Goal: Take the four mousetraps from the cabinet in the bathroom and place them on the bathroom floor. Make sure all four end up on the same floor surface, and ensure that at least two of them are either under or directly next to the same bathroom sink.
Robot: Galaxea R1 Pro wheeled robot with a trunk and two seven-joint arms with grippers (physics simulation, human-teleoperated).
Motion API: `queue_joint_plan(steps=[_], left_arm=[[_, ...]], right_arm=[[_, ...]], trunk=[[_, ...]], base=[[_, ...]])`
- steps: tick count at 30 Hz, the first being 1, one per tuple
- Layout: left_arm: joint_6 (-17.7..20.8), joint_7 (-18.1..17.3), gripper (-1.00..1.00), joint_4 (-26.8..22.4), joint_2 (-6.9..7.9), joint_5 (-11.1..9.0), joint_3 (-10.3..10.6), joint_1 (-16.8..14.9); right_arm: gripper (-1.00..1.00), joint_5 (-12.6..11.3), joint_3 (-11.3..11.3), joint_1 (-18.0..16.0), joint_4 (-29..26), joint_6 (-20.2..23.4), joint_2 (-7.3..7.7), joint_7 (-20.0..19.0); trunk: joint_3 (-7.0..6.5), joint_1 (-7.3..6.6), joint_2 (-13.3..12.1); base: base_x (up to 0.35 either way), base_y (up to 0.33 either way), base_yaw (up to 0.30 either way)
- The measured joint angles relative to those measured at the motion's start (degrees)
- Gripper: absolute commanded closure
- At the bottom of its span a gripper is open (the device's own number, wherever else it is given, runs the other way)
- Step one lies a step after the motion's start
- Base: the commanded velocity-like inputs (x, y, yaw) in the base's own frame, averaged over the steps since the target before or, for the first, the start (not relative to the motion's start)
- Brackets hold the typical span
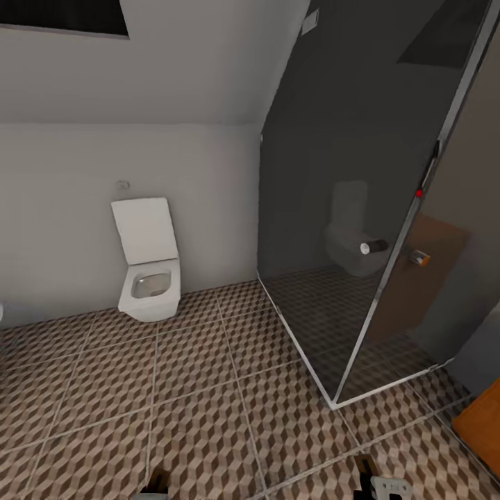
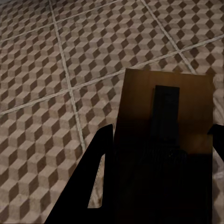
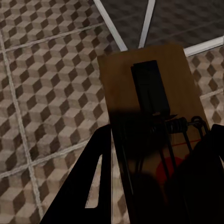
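The head camera is looking down across the bathroom floor (image 1: 208, 389), whose cube-patterned tiles are running up to a white wall-hung toilet (image 1: 148, 267) with its lid raised. Beside the toilet, toward the right arm's side, a glass shower enclosure (image 1: 361, 229) is standing on the same tiles, its corner post coming down near the lower edge of the view. An orange-brown corner of the cabinet (image 1: 482, 423) is showing past the shower, at the far right edge.

The left claw (image 2: 156, 154) is hanging over the tiles and pinching a mousetrap (image 2: 163, 107), a tan board with a dark metal bar lying along it; the black fingers (image 2: 95, 172) are pressing against its two long edges.

The right claw (image 3: 158, 158) is likewise pinching a second mousetrap (image 3: 147, 84), its coil spring and a red spot showing between the fingers (image 3: 93, 172). This board is hanging above the floor near the shower's metal base rail (image 3: 112, 25).

Both claw tips are just peeking in at the bottom of the head view, well apart from the toilet.
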State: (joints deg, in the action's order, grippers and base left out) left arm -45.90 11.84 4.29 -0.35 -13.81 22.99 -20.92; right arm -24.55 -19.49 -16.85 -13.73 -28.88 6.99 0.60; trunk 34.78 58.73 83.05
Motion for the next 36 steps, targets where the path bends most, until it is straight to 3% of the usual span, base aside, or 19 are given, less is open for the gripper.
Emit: queue_joint_plan(steps=[36], left_arm=[[0.0,0.0,1.00,0.0,0.02,0.0,0.0,0.0]], right_arm=[[1.00,0.0,0.0,0.0,0.0,0.0,0.00,0.0]], trunk=[[0.00,0.00,0.0]], base=[[0.000,0.000,0.255]])
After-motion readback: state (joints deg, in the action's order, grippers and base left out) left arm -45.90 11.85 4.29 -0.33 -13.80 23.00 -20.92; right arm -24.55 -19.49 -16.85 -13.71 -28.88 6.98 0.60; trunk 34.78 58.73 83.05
